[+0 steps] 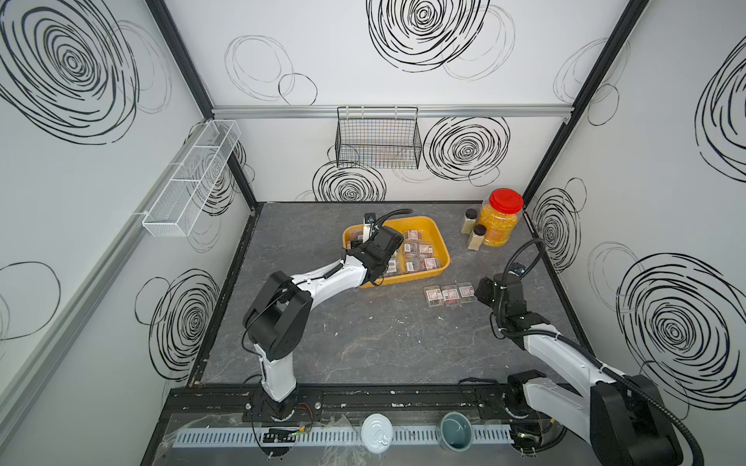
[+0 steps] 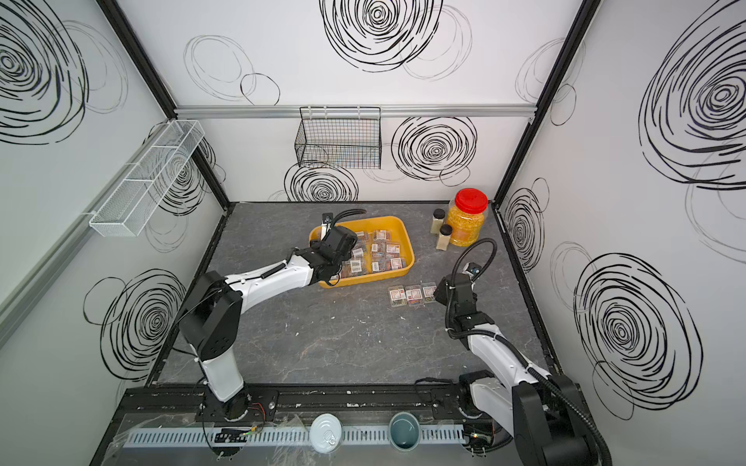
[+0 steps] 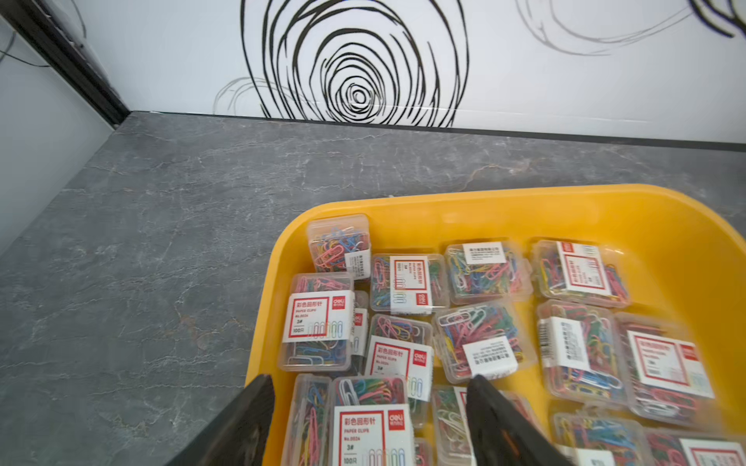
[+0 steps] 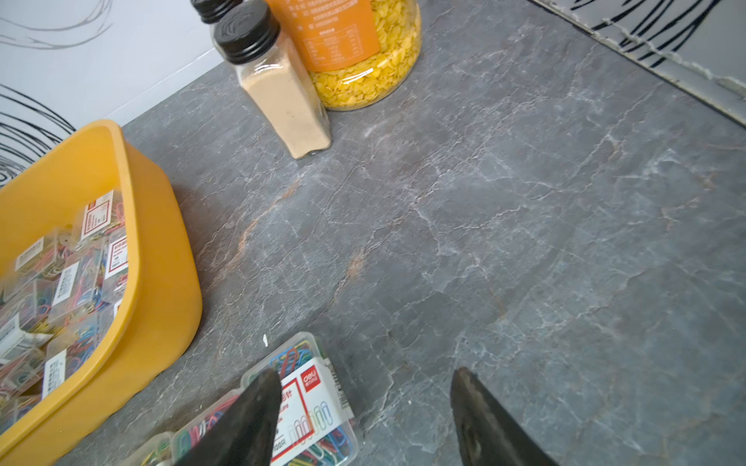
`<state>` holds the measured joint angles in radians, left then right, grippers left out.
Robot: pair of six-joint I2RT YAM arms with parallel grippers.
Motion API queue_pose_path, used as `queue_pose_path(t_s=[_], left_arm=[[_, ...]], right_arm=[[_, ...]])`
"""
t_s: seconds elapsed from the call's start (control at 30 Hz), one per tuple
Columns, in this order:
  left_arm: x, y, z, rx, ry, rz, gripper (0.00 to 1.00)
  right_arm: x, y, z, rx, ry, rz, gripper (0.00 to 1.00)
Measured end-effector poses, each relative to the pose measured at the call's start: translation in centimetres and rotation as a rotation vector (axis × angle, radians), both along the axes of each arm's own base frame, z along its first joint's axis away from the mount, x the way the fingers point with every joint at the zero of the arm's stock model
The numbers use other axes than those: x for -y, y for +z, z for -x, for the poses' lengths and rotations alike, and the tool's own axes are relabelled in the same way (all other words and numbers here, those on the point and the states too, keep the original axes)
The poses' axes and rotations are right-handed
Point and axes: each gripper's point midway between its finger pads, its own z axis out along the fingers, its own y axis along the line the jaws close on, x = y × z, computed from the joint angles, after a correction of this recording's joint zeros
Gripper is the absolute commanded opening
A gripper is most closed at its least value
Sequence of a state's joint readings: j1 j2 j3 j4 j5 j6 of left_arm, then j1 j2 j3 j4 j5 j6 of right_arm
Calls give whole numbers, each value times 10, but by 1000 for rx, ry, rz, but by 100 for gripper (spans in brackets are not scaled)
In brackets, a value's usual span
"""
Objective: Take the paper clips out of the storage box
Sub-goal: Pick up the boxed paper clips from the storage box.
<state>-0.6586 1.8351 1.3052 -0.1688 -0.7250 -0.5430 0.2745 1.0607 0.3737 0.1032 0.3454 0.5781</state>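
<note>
Status: my left fingers (image 3: 246, 419) spread over paper clips (image 3: 373, 427) in storage box (image 3: 484, 199), nothing clamped; right fingers (image 4: 488, 423) released, empty.

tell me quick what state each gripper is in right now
left gripper: open, fingers over paper clips in the storage box, nothing held
right gripper: open, empty

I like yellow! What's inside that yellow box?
The yellow box holds lots of little clear cases of colourful paper clips, with white-and-red labels. Some lie on others, hiding what is underneath. In both top views the left arm covers a few.
</note>
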Motion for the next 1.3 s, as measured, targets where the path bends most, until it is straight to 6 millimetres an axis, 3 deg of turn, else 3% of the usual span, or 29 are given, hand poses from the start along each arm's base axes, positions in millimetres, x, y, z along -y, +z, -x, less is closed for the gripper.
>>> queue_pose_path(t_s=[0.23, 0.57, 0.83, 1.3], left_arm=[[-18, 7, -11, 58, 77, -11, 78], [-29, -30, -27, 12, 113, -50, 78], [-30, -33, -50, 17, 130, -37, 78], [-36, -61, -83, -35, 146, -48, 76]], right_arm=[[-4, -7, 0, -26, 8, 50, 72], [-3, -5, -2, -24, 1, 68, 73], [-4, -7, -5, -34, 0, 76, 73], [-6, -5, -6, -30, 6, 76, 74]])
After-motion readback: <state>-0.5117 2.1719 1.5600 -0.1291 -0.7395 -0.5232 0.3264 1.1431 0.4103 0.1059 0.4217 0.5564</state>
